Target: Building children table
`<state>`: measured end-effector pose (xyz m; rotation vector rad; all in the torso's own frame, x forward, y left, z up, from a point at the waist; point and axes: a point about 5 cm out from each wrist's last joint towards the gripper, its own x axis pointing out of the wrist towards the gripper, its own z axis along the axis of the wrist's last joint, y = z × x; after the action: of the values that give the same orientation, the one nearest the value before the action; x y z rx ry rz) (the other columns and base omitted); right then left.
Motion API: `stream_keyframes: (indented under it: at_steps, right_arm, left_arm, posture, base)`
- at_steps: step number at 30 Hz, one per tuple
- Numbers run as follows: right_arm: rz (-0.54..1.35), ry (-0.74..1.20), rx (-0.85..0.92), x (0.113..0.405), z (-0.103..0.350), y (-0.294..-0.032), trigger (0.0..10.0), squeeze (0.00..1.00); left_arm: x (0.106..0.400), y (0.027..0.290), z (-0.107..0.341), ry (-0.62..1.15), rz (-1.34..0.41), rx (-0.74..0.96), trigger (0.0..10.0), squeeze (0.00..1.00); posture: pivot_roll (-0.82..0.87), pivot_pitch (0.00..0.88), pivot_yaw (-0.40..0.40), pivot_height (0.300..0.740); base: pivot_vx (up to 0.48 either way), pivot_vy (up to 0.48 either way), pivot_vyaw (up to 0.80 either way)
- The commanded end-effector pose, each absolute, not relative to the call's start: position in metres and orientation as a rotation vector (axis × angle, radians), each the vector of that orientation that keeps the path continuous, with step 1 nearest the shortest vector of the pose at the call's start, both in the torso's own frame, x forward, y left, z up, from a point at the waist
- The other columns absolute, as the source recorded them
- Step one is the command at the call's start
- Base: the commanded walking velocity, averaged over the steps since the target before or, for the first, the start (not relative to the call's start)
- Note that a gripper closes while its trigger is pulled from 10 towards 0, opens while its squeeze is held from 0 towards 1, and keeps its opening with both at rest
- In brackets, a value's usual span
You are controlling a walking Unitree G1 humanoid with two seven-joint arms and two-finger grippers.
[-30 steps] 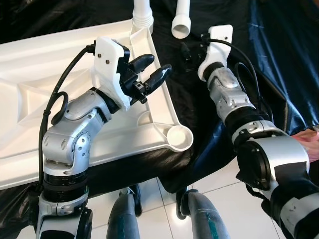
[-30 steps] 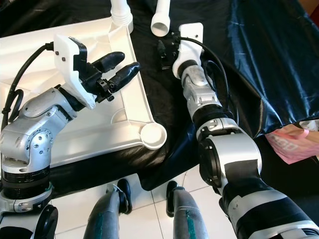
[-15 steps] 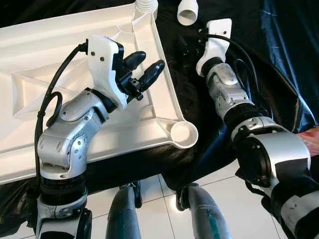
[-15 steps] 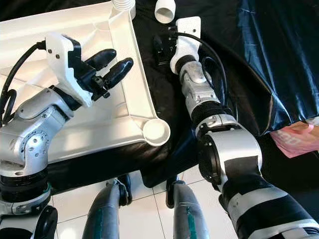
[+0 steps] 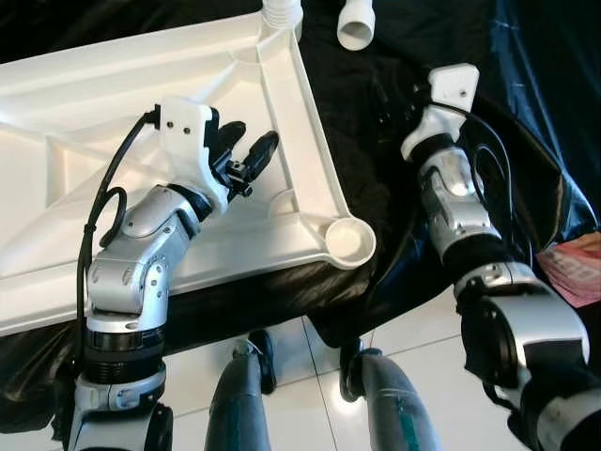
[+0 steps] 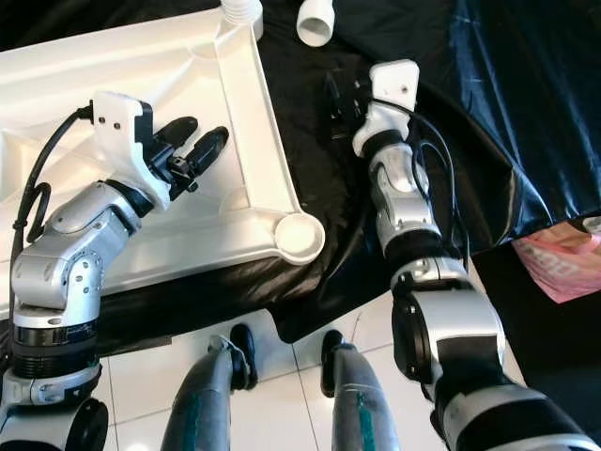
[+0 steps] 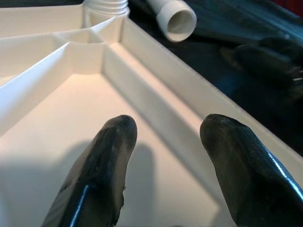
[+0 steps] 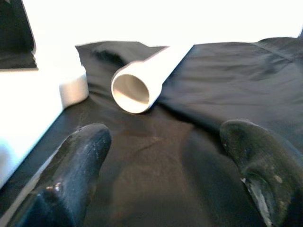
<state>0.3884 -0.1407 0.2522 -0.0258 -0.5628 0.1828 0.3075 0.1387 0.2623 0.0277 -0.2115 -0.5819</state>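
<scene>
While the white table top (image 5: 141, 103) lies upside down on the black sheet (image 6: 507, 122), 1 loose white leg tube (image 5: 357, 23) is seen on the sheet just beyond the top's far right corner, and 1 threaded leg end (image 5: 280, 11) stands in that corner's socket. 1 empty round socket (image 5: 349, 242) is seen at the near right corner. 2 grippers are counted. The left gripper (image 5: 246, 160) is held over the top's inner panel, near the right rim, jaws apart, nothing between. The right gripper (image 6: 343, 96) is held over the sheet, pointed at the tube's open end, approx. near it, jaws wide apart and empty. 1 pink item (image 6: 563, 268) lies at the far right. Compared w/ 1 s ago, the left gripper is lower and closer to the panel; the right wrist is drawn back from the tube.
</scene>
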Motion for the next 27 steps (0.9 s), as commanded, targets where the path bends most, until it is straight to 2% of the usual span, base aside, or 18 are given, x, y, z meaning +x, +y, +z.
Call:
stream_keyframes:
  at_steps: [1,8,10,19,27]
  right_arm:
    - [0.171,-0.552,-0.008,0.385,0.244,-0.141,10.0,0.00]
    - [0.132,-0.549,0.003,0.369,0.229,-0.147,10.0,0.00]
    - [0.099,-0.541,0.006,0.361,0.221,-0.153,10.0,0.00]
    - [0.072,-0.535,-0.006,0.347,0.212,-0.158,10.0,0.00]
    - [0.023,-0.469,-0.022,0.332,0.200,-0.175,10.0,0.00]
  left_arm:
    - [0.309,0.148,0.255,-0.202,-0.506,0.018,10.0,0.00]
    - [0.314,0.156,0.241,-0.180,-0.425,0.001,10.0,0.00]
    - [0.317,0.158,0.231,-0.158,-0.396,-0.010,10.0,0.00]
    - [0.319,0.153,0.218,-0.138,-0.379,-0.008,10.0,0.00]
    - [0.323,0.153,0.201,-0.128,-0.347,-0.039,10.0,0.00]
  posture:
    - [0.03,0.248,0.038,0.740]
    - [0.00,0.190,0.058,0.740]
    - [-0.02,0.149,0.066,0.740]
    - [-0.04,0.104,0.078,0.740]
    - [-0.07,0.053,0.059,0.740]
  base:
    - [0.000,0.000,0.00]
    - [0.000,0.000,0.00]
    - [0.000,0.000,0.00]
    - [0.000,0.000,0.00]
    - [0.000,0.000,0.00]
